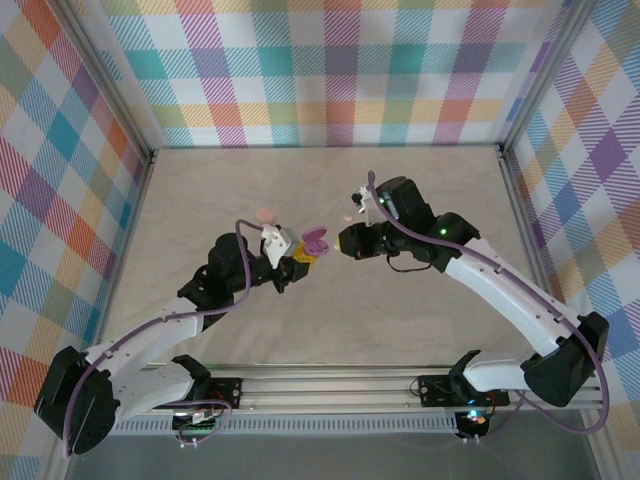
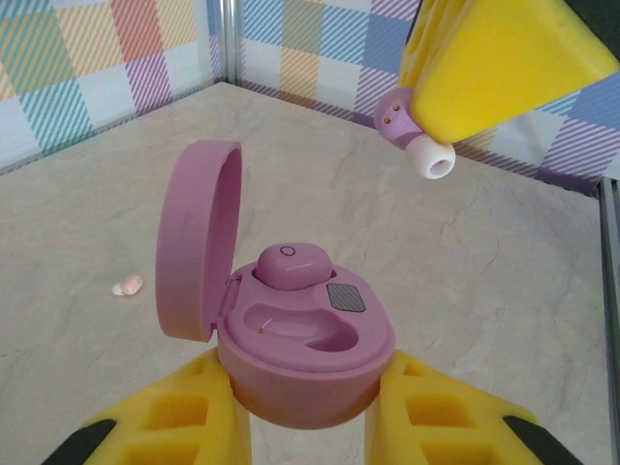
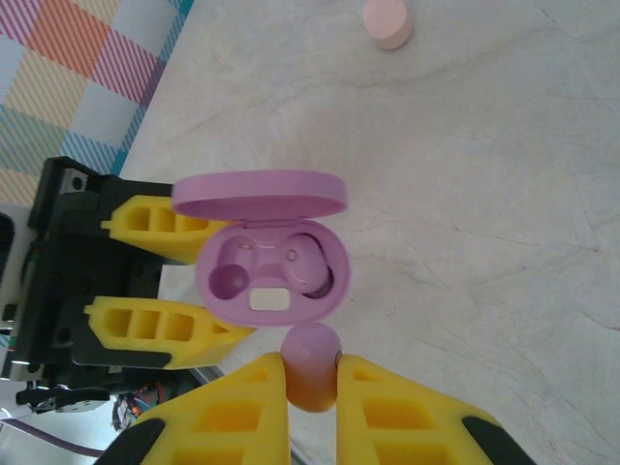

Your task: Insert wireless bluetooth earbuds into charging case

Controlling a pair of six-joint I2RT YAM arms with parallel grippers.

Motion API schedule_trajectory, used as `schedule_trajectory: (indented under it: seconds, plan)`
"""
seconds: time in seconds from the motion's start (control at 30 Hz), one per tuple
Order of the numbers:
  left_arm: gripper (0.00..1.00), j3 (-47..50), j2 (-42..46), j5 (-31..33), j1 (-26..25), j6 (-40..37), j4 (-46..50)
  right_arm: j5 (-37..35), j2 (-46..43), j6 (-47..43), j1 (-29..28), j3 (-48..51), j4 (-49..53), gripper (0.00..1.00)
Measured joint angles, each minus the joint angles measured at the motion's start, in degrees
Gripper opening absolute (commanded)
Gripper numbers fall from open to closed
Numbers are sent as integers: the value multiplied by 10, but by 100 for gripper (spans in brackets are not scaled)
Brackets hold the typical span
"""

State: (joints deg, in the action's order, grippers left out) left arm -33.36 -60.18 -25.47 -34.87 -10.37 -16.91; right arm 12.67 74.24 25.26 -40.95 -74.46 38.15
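Note:
My left gripper [image 2: 305,412] is shut on the base of a purple charging case [image 2: 305,349] and holds it above the table with its lid [image 2: 194,252] swung open. One purple earbud [image 2: 291,263] sits in the far slot; the near slot [image 2: 315,334] is empty. My right gripper [image 3: 311,380] is shut on a second purple earbud [image 3: 311,363], whose white tip [image 2: 431,160] hangs above and beyond the case. From overhead, the case [image 1: 316,242] and the right gripper [image 1: 345,243] nearly meet at mid-table.
A round pink puck [image 1: 264,214] lies on the beige table behind the left gripper; the same puck [image 3: 387,21] is beyond the case. A tiny pale pink piece [image 2: 127,285] lies on the table right of the lid. Checkered walls enclose the table.

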Motion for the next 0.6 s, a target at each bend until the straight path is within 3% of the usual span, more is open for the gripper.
schedule_trajectory:
  seconds: [0.6]
  plan:
    - [1, -15, -40, -2, -16, -10, -20, 27, 49, -1, 0, -14, -23, 16]
